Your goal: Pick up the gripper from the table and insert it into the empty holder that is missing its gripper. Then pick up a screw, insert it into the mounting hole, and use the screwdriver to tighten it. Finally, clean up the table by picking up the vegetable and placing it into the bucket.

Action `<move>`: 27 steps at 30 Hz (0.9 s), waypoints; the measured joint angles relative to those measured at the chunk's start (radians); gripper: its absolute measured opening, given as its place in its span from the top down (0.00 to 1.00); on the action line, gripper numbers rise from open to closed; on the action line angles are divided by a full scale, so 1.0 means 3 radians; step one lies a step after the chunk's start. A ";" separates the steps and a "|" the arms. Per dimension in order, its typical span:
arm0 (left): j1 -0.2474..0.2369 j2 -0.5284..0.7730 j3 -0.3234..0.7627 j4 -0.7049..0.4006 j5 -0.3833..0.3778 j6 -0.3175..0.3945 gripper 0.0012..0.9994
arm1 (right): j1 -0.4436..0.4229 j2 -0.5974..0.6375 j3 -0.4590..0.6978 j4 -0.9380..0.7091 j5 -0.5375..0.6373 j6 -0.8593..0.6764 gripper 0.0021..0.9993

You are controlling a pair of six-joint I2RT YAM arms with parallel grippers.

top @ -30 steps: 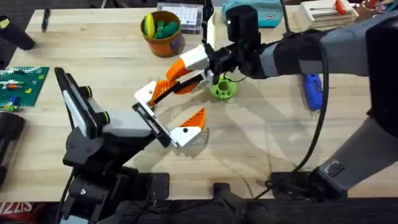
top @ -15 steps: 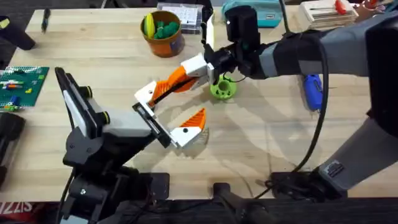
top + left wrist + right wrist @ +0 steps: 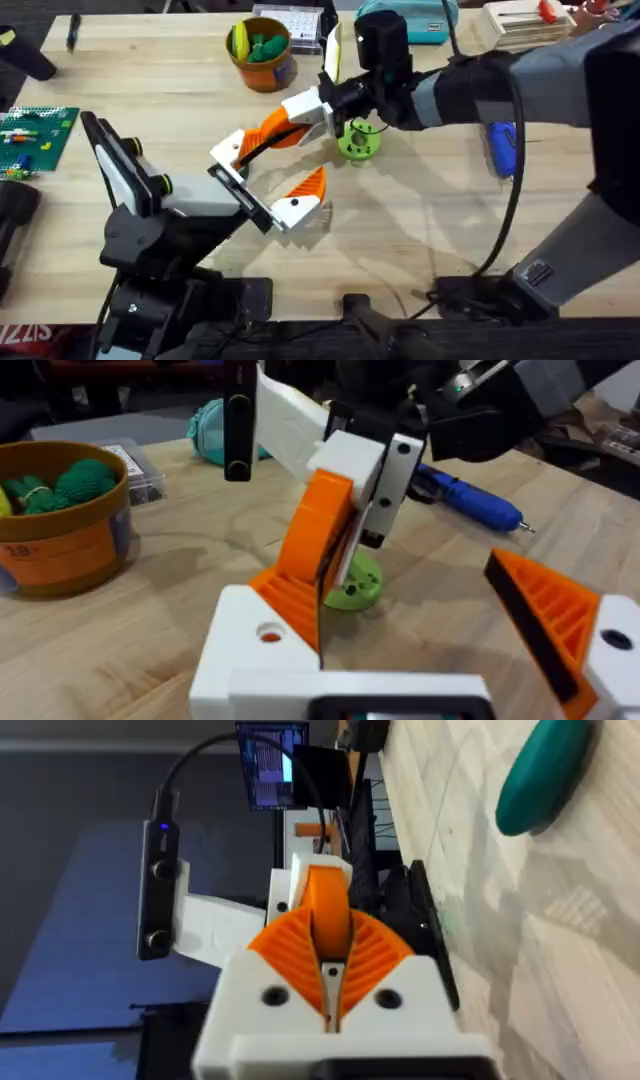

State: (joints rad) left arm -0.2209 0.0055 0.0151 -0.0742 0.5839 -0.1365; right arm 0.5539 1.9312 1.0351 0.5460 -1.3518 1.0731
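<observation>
- Right fingers [image 3: 300, 115] clamp the gripper [image 3: 268, 132] at the holder [image 3: 230, 152].
- Left fingers [image 3: 262, 182] stand apart.
- Nearby: bucket [image 3: 262, 52], screwdriver [image 3: 502, 146], green piece [image 3: 358, 141] on the desk [image 3: 400, 220].

I see the gripper [image 3: 272, 130], an orange wedge, pinched in the right gripper [image 3: 300, 118], its fingers clamped on the narrow end. Its wide end angles down into the holder [image 3: 229, 152], a white angular bracket with a round mounting hole on its face. The wedge looks seated at the bracket's top edge; how deep, I can't tell. The screwdriver [image 3: 503, 147], blue and pen-shaped, lies flat on the worktop on the right side, metal tip free. The bucket [image 3: 262, 54], an orange-brown tub, stands upright at the far side of the worktop, holding green and yellow pieces.
</observation>
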 joint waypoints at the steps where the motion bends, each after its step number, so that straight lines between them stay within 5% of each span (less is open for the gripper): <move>1: 0.0002 0.0000 0.0000 0.0000 -0.0008 -0.0001 0.01 | 0.0003 0.0000 0.0003 -0.0002 0.0009 0.0013 0.93; 5: -0.0003 0.0000 0.0000 0.0008 0.0020 0.0021 0.01 | 0.0089 0.0000 0.0003 -0.0031 0.0068 0.0053 0.71; 17: -0.0016 -0.0001 0.0000 0.0008 0.0077 0.0076 0.01 | 0.0196 0.0000 0.0001 -0.0053 0.0066 0.0067 0.58; 25: -0.0020 0.0000 0.0000 0.0008 0.0109 0.0079 0.01 | 0.0194 0.0000 0.0000 -0.0047 0.0064 0.0065 0.41; 27: -0.0020 -0.0001 0.0000 0.0008 0.0112 0.0079 0.01 | 0.0191 0.0000 0.0000 -0.0048 0.0065 0.0069 0.29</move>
State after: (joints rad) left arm -0.2268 0.0052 0.0151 -0.0719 0.6175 -0.1127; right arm 0.6113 1.9312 1.0351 0.5317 -1.3324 1.0937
